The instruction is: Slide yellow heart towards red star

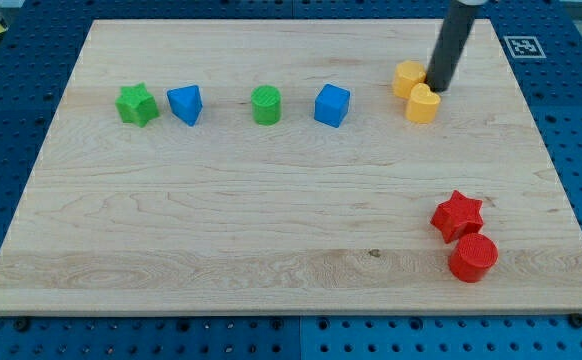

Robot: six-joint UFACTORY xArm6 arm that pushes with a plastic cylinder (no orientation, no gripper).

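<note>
The yellow heart [423, 103] lies at the view's upper right, touching a second yellow block [408, 77] just above and left of it. My tip [437, 89] rests at the heart's upper right edge, beside both yellow blocks. The red star [457, 214] lies at the view's lower right, well below the heart, with a red cylinder [473, 258] touching its lower right side.
A row of blocks lies across the upper left: a green star [136, 104], a blue block [185, 103], a green cylinder [266, 104] and a blue cube [332, 105]. The wooden board [221, 240] ends at blue pegboard on all sides.
</note>
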